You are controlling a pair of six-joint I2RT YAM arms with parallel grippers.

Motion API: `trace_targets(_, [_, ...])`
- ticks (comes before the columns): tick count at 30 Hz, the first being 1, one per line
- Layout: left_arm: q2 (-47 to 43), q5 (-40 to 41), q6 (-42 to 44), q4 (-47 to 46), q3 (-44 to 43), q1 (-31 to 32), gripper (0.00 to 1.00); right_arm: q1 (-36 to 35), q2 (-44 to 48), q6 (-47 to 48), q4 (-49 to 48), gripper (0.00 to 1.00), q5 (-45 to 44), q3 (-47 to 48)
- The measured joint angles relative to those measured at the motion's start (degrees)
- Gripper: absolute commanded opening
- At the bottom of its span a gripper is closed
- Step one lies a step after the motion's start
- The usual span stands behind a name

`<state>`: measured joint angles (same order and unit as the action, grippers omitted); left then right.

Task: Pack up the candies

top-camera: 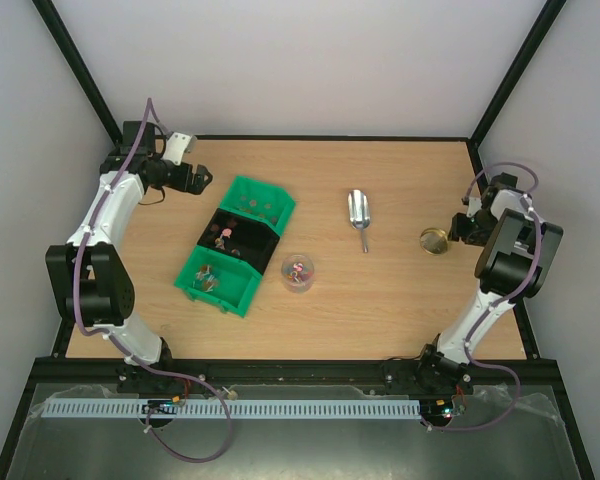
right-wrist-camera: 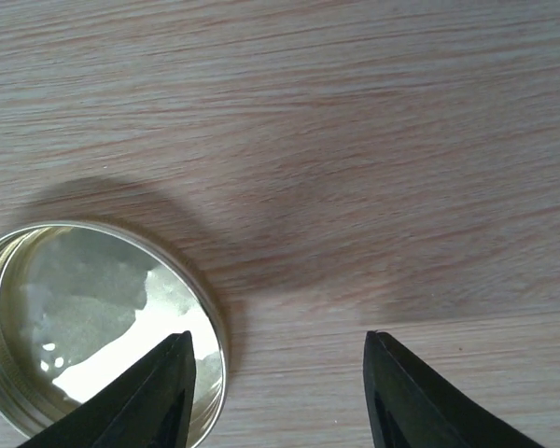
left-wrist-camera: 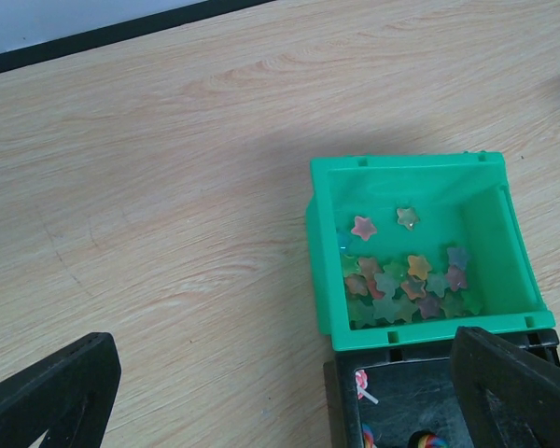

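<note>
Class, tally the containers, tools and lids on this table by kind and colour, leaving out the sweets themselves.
Green bins: 2
Black bin: 1
Clear jar: 1
Metal scoop: 1
Metal lid: 1
Total: 6

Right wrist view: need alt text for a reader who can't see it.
A shallow round metal lid, hollow side up, lies on the wooden table at lower left. The right gripper hangs above with its two black fingers apart: one over the lid's right rim, the other over bare wood.
</note>
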<state>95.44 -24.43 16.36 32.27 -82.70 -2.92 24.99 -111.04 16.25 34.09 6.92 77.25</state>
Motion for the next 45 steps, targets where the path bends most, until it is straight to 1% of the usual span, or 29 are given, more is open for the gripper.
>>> trace_targets(5, [0.0, 0.0, 0.0, 0.3, 0.0, 0.0, 0.99, -0.7, -1.1, -0.2, -0.5, 0.43, -0.4, 0.1])
trace_targets(7, [0.0, 0.0, 0.0, 0.3, 0.0, 0.0, 0.99, -1.2, -1.6, -0.5, -0.9, 0.37, -0.8, 0.0])
trace_targets(9, [0.0, 0.0, 0.0, 0.3, 0.0, 0.0, 0.99, -2.2, -1.7, -0.7, -1.5, 0.27, -1.3, -0.3])
trace_targets(10, [0.1, 0.0, 0.0, 0.3, 0.0, 0.0, 0.99, -2.7, -1.7, -0.9, -2.1, 0.19, -1.4, -0.6])
trace_targets(11, [0.2, 0.0, 0.0, 0.3, 0.0, 0.0, 0.99, -3.2, -1.7, -0.9, -2.7, 0.09, -1.9, -0.9])
trace_targets(12, [0.3, 0.0, 0.0, 0.3, 0.0, 0.0, 0.99, -3.7, -1.7, -1.3, -3.4, 0.03, -2.1, -1.3])
trace_targets(13, [0.3, 0.1, 0.0, 0.3, 0.0, 0.0, 0.99, -4.0, -1.6, -1.6, -3.9, 0.02, -2.6, -1.6])
trace_targets(20, [0.5, 1.1, 0.4, 0.3, 0.0, 0.0, 0.99, -4.9, -1.4, -3.0, -4.8, 0.01, -2.4, -1.9])
trace_targets(24, [0.5, 1.1, 1.1, 0.3, 0.0, 0.0, 0.99, -5.0, -0.9, -3.0, -3.7, 0.01, -0.7, -1.9])
trace_targets(27, [0.4, 1.1, 1.2, -0.3, 0.0, 0.1, 0.99, -5.0, -0.2, -2.9, -0.5, 0.01, 3.0, -0.8])
trace_targets(33, [-1.9, -0.5, 2.8, -4.7, 2.3, 0.5, 0.99, -6.3, 0.5, -2.8, 8.0, 0.01, 16.0, 7.4])
trace_targets(37, [-4.7, -2.8, 7.1, -5.5, 3.7, 1.8, 0.99, -8.8, 0.6, -3.0, 12.9, 0.01, 24.4, 11.8])
trace_targets(40, [-6.3, -4.7, 12.8, -4.6, 3.7, 4.3, 0.99, -11.3, 1.1, -3.4, 15.9, 0.01, 30.2, 13.5])
trace_targets(45, [-8.0, -9.6, 24.1, 1.8, 3.7, 8.6, 0.99, -17.0, 3.2, -3.4, 20.2, 0.01, 38.1, 14.8])
